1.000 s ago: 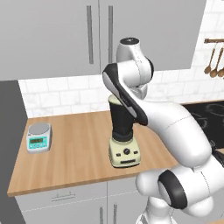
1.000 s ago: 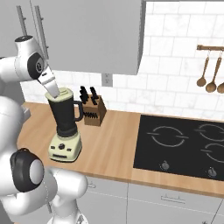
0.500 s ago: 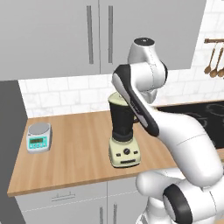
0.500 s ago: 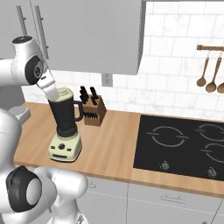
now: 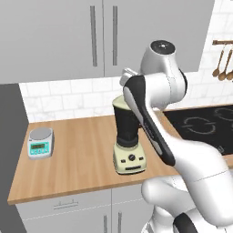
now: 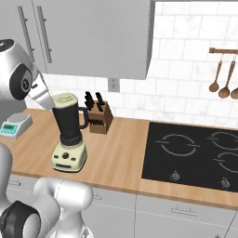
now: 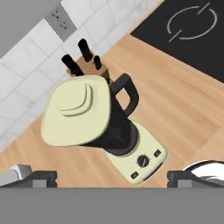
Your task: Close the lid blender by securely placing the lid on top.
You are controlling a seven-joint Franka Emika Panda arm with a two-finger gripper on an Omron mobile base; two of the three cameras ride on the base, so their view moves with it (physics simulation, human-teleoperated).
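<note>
The gripper (image 7: 111, 177), fingers wide apart and empty, sits above and just left of the blender (image 6: 69, 135), looking down on it. The lid (image 7: 78, 114) already rests on the jar's mouth, off to one side of the fingers, seemingly seated

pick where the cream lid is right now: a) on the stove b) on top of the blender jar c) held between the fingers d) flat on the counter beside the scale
b: the lid sits on the mouth of the blender jar, seen in the hand view and again in the right base view, with the fingers apart and clear of it.
</note>
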